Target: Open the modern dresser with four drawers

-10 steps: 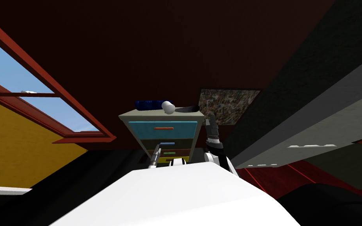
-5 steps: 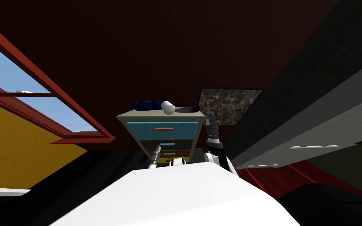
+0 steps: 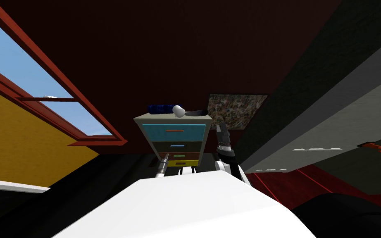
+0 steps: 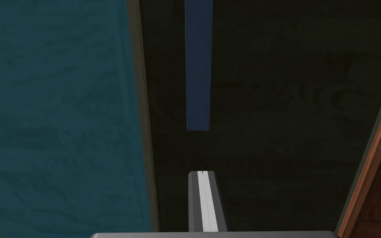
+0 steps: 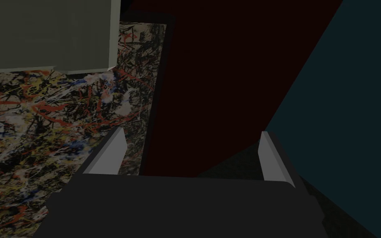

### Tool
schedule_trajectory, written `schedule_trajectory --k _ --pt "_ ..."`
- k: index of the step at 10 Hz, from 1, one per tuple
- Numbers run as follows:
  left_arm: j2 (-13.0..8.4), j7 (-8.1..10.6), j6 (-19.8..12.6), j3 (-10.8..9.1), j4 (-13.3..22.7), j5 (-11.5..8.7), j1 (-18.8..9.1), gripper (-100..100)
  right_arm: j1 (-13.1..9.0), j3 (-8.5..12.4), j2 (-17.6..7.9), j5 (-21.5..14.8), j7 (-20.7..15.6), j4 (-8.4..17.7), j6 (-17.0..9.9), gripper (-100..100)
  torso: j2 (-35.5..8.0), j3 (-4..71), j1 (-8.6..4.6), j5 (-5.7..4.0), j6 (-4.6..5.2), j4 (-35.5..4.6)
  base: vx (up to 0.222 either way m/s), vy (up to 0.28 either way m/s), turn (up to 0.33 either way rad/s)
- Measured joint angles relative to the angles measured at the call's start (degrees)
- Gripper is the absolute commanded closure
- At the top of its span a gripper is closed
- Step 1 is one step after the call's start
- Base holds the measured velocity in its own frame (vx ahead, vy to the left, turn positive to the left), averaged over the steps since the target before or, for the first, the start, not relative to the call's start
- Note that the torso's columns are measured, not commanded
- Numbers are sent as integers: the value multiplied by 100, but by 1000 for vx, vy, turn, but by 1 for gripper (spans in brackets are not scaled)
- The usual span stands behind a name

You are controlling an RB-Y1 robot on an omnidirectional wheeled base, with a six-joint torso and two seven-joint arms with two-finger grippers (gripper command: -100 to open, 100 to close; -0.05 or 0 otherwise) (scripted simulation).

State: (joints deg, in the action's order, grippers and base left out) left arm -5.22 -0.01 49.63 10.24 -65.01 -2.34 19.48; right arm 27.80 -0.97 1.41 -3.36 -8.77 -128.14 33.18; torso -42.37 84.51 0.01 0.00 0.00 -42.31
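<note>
The pale grey four-drawer dresser (image 3: 141,120) stands against the dark red wall (image 3: 177,53), straight ahead of the chest. From top to bottom its fronts are teal (image 3: 174,131), dark, brown and yellow, and they look level with one another.

On its top lie a dark blue ribbed cylinder (image 3: 163,108), a white rounded object (image 3: 179,111) and a flat dark disc (image 3: 196,113). A splatter-patterned painting (image 3: 235,110) hangs just beside the dresser, and a red-framed window (image 3: 41,99) is well off to the left.

The left gripper (image 4: 202,173) has its blades pressed together on nothing. It points at the dark drawer front (image 4: 284,107), with its tips apart from the blue bar handle (image 4: 198,62). In the head view this arm covers the lower fronts' left corner.

The right gripper (image 5: 191,132) is raised by the dresser's right side, jaws spread and empty, facing the painting.

The yellow drawer (image 3: 181,163) is partly covered by the left arm, and I cannot tell what the disc is.
</note>
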Motion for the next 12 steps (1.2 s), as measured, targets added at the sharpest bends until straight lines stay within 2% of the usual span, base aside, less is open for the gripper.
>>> schedule_trajectory --k 1,4,5,8,9,10,12 --pt "-2 2 -8 2 -8 0 6 -100 2 0 0 0 0 0 0 0 40 23 -1 0 0 9 69 -8 -28" --pt "-94 23 -178 -37 -15 -37 -147 -100 6 1 -1 0 0 -1 1 0 48 31 -7 -2 -1 14 154 -14 -13" --pt "-4 33 -254 -49 -25 -45 -182 -100 5 1 -1 0 0 -1 1 0 13 9 2 0 0 4 69 3 -2" --pt "-4 38 -410 -73 -122 -58 -251 -100 3 0 0 0 0 -1 1 0 -10 -6 -5 -1 0 -3 47 -9 -3" --pt "-5 39 -431 -73 -134 -58 -252 100 3 0 0 0 0 -1 1 0 -4 -2 -2 -1 0 0 -45 13 7" --pt "7 37 -333 -63 -27 -52 -238 100 2 0 0 0 0 -1 1 0 -14 -7 5 1 -1 -2 -30 10 4" --pt "-9 46 -331 -47 -108 -51 -213 100 1 0 0 0 0 -1 0 0 -9 -3 2 3 -2 6 -144 0 23"
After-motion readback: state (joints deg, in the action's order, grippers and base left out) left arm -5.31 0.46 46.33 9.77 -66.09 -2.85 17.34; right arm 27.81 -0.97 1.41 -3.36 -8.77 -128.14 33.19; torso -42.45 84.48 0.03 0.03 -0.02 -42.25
